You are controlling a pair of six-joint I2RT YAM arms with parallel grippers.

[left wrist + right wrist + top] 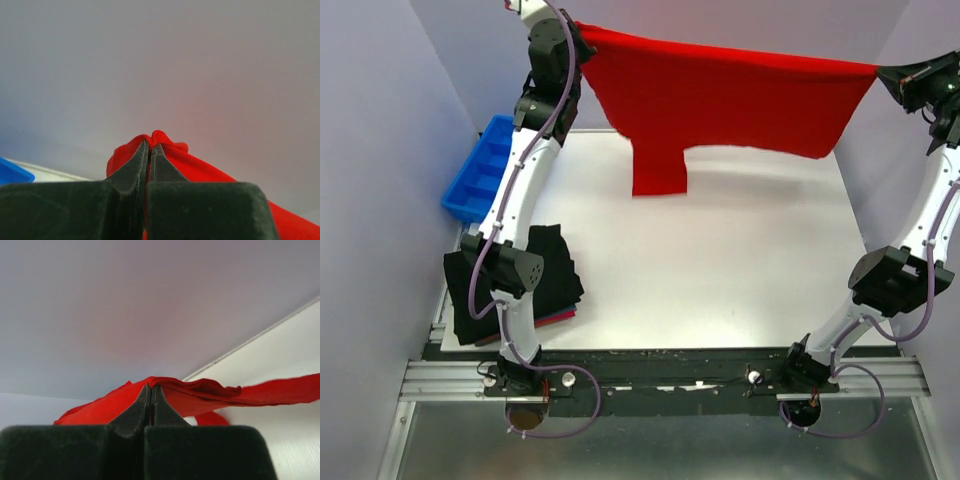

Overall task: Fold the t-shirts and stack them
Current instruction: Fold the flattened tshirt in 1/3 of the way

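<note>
The top camera hangs high over the red t-shirt [720, 95] and looks down on the counter [720, 260]. The wrist cameras sit near that t-shirt, behind the left claw [150, 146] and right claw [150, 387], facing the wall [150, 60]. All three see it.

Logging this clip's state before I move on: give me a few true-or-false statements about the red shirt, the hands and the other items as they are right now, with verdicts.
1. The left hand and the right hand are both shut on the red shirt. True.
2. The red shirt lies flat on the table. False: it hangs in the air, stretched between the two hands.
3. The blue bin sits at the table's right side. False: it is at the left side.
4. A pile of dark folded shirts lies at the table's near left corner. True.
</note>
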